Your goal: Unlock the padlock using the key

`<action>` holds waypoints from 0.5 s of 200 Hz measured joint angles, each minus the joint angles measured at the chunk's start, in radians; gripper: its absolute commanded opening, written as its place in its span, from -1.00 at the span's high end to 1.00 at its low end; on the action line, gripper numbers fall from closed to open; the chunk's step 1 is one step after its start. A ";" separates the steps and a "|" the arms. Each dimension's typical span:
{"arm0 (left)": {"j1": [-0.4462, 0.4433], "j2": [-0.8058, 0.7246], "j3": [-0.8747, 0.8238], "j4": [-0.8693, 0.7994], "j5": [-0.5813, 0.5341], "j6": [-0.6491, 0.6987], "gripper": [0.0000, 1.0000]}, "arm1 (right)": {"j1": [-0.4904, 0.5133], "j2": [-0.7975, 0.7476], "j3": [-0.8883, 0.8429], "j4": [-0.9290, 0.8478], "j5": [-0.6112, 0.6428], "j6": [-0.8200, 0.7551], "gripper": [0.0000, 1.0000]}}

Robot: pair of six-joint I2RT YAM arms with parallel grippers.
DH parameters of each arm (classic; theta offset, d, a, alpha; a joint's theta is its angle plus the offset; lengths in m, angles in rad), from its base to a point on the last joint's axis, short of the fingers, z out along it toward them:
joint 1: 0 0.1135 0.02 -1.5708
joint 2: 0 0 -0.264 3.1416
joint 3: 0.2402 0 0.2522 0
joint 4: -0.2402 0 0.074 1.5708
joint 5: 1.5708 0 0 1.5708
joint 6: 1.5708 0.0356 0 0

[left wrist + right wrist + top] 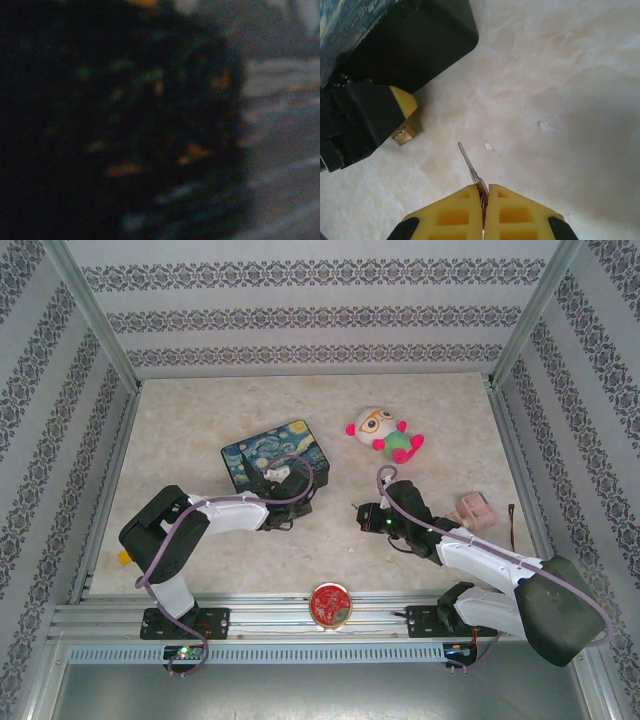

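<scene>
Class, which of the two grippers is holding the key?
The right gripper: its shut yellow jaws pinch the silvery key; the left gripper is at the padlock instead.

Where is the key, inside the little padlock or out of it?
Out. The right wrist view shows the key pinched in the shut right gripper, its tip apart from the padlock, bare table between.

A pale beige, marble-patterned tabletop (200, 420) lies evenly lit, and the shadows on it are soft. White wallpaper with bands of dark grey floral ornament covers the back wall (310, 315), left wall (40, 390) and right wall (590, 390). Slim aluminium corner posts (92, 315) rise at the far corners, and a ribbed aluminium rail (260, 615) edges the near side.
</scene>
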 measured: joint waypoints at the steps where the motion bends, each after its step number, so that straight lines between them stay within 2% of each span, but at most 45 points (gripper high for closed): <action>1: -0.001 0.000 0.000 0.001 -0.001 0.000 0.30 | 0.001 0.000 -0.001 0.001 0.000 0.000 1.00; 34: -0.007 0.003 -0.005 0.016 -0.002 -0.034 0.19 | 0.019 0.011 -0.029 0.068 -0.004 0.019 1.00; 100: -0.014 0.006 0.008 0.007 -0.016 -0.047 -0.04 | 0.032 0.134 -0.029 0.154 -0.024 0.049 1.00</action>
